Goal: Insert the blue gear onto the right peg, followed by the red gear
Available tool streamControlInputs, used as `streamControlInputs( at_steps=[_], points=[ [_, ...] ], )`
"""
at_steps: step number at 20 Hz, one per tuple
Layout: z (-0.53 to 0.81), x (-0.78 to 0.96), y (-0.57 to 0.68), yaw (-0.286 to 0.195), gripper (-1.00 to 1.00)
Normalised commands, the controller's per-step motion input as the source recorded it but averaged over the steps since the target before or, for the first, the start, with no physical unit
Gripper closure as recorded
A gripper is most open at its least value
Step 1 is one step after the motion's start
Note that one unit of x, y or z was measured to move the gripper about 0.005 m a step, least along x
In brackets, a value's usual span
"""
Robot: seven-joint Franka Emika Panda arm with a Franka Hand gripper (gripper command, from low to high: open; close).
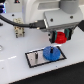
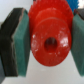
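The blue gear [image 1: 50, 52] lies flat on the grey black-edged plate [image 1: 33, 59], at the exterior view's right end, where the right peg sticks up through it. The twin peg [image 1: 38, 53] stands free toward the exterior view's left. My gripper [image 1: 60, 38] is shut on the red gear [image 1: 60, 37] and holds it above and a little to the exterior view's right of the blue gear. In the wrist view the red gear [image 2: 50, 41] fills the frame, hub hole facing the camera, clamped between the two teal pads [image 2: 20, 45].
A white and tan fixture [image 1: 18, 26] stands at the back on the exterior view's left. A black cable [image 1: 20, 22] runs from the arm across the white table [image 1: 15, 70].
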Motion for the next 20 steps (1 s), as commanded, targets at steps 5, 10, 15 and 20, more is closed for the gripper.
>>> streamControlInputs(
  at_steps=[5, 10, 15, 20],
  points=[
    [0.0, 0.34, -0.09, 0.0, 1.0],
    [-0.04, 0.3, -0.1, 0.0, 1.0],
    [-0.03, 0.26, -0.17, 0.0, 1.0],
    [0.35, 0.24, -0.1, 0.0, 1.0]
  ],
)
